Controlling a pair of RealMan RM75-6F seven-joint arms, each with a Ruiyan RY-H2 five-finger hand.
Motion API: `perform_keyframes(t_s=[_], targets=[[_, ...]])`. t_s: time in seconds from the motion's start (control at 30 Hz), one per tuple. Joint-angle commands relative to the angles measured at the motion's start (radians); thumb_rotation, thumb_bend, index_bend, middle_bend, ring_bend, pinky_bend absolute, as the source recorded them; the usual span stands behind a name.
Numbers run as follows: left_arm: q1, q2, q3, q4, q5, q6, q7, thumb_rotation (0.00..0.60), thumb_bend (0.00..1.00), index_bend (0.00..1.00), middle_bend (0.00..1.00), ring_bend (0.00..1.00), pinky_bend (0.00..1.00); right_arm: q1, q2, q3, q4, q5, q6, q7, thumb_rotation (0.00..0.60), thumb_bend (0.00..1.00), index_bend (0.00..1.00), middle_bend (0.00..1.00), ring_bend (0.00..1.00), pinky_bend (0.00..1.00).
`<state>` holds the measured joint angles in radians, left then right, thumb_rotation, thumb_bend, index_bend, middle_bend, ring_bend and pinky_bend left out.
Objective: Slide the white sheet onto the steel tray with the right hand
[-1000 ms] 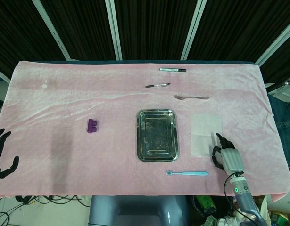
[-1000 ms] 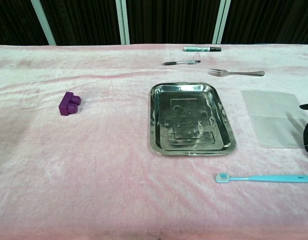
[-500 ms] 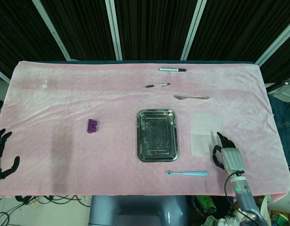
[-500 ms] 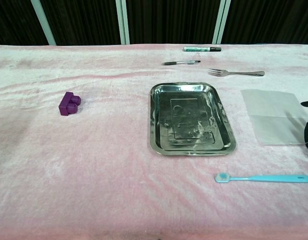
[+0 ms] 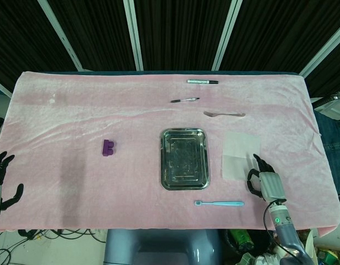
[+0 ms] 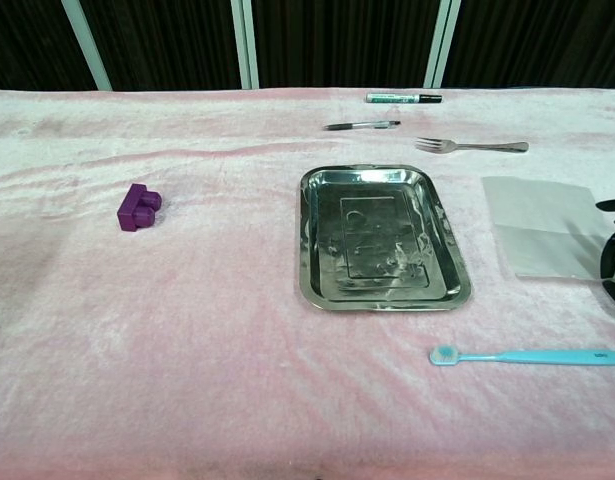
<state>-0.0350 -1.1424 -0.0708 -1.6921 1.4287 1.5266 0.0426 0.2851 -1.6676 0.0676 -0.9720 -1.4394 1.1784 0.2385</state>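
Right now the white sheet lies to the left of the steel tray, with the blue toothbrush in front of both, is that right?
Not quite: the white sheet lies to the right of the steel tray, not the left, as the head view shows. The right hand is at the sheet's near right corner. The rest holds: the blue toothbrush lies in front of both, nearer the robot.

My feeds were bright and evenly lit from overhead, both sharp. Shadows on the desk (image 5: 76, 121) were faint and short. The steel tray (image 6: 383, 236) threw mottled glare. In my chest view, the far desk edge bowed slightly, and the background stayed dark.
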Motion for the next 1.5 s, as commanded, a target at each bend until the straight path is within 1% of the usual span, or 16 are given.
perform_keyframes(t_s=[0.03, 0.2, 0.47, 0.8, 1.07, 1.33, 1.5], targets=[[0.000, 0.000, 0.000, 0.000, 0.000, 0.000, 0.000, 0.600, 0.41, 0.12, 0.03, 0.00, 0.03, 0.010, 0.015, 0.015, -0.027, 0.011, -0.011, 0.012, 0.600, 0.41, 0.65, 0.04, 0.10, 0.18], [-0.001, -0.001, 0.000, 0.000, -0.001, -0.002, 0.001, 0.600, 0.41, 0.12, 0.03, 0.00, 0.03, 0.027, 0.038, 0.036, -0.094, 0.018, -0.015, 0.020, 0.600, 0.41, 0.65, 0.04, 0.10, 0.18], [0.000, -0.001, 0.000, -0.001, 0.000, -0.001, 0.001, 0.600, 0.41, 0.12, 0.03, 0.00, 0.03, 0.056, 0.050, 0.049, -0.211, 0.009, -0.006, -0.053, 0.600, 0.41, 0.65, 0.04, 0.10, 0.18], [-0.001, 0.001, -0.001, -0.001, -0.002, -0.003, 0.000, 0.600, 0.41, 0.12, 0.03, 0.00, 0.03, 0.079, 0.052, 0.042, -0.315, -0.013, 0.004, -0.129, 0.600, 0.41, 0.66, 0.04, 0.10, 0.18], [-0.001, 0.001, -0.001, -0.002, -0.004, -0.004, 0.000, 0.600, 0.41, 0.12, 0.03, 0.00, 0.03, 0.091, 0.047, 0.020, -0.348, -0.058, 0.031, -0.183, 0.600, 0.41, 0.66, 0.04, 0.10, 0.18], [-0.001, 0.001, 0.000, -0.003, -0.003, -0.004, 0.002, 0.600, 0.41, 0.12, 0.03, 0.00, 0.03, 0.104, 0.035, 0.006, -0.327, -0.081, 0.032, -0.206, 0.600, 0.41, 0.66, 0.04, 0.10, 0.18], [-0.002, 0.001, 0.000, -0.004, -0.004, -0.006, 0.002, 0.600, 0.41, 0.12, 0.03, 0.00, 0.03, 0.130, 0.036, 0.009, -0.314, -0.100, 0.023, -0.230, 0.600, 0.41, 0.66, 0.04, 0.10, 0.18]])
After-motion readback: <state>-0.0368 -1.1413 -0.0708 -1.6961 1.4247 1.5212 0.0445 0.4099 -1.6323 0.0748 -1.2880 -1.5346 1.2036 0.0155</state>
